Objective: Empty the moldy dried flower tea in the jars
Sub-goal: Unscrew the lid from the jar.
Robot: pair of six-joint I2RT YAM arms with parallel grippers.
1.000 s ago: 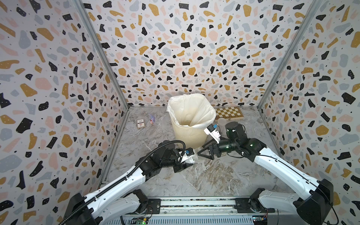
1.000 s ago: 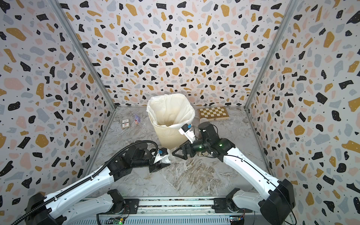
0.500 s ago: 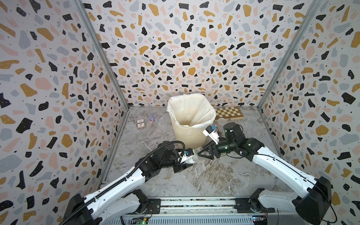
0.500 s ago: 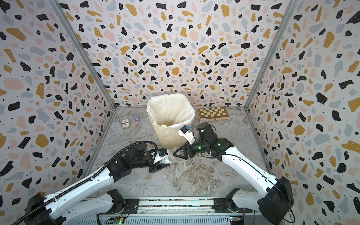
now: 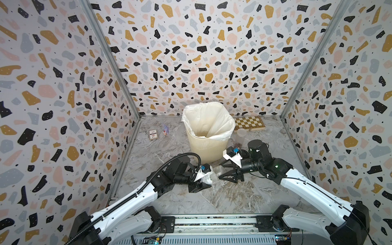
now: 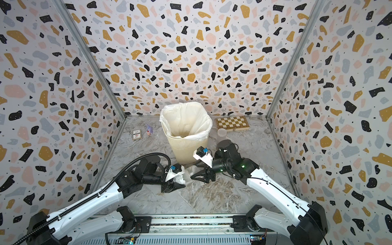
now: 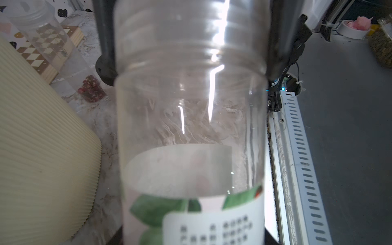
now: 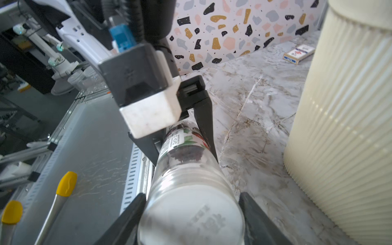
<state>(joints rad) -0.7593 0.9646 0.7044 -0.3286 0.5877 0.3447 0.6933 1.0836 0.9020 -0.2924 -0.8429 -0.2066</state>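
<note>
A clear labelled jar (image 5: 212,174) (image 6: 185,176) lies level above the table between my two arms, just in front of the bin. My left gripper (image 5: 204,180) (image 7: 191,233) is shut on its labelled end. My right gripper (image 5: 220,172) (image 8: 192,198) is shut on the clear lid (image 8: 191,214) at the other end, with both fingers touching its sides. Dark reddish dried flower tea (image 8: 186,153) sits inside near the label. A second clear jar (image 5: 241,134) (image 7: 42,36) stands behind my right arm with tea (image 7: 91,89) at its bottom.
The cream ribbed bin (image 5: 206,148) (image 6: 186,150) with a white bag stands close behind the held jar. A chessboard (image 5: 250,125) lies at the back right. A card box (image 5: 153,135) and a small figure (image 5: 165,129) lie at the back left.
My right gripper has moved a little toward the front and its jaws have closed on the jar's lid. The left gripper still holds the jar in the same place.
</note>
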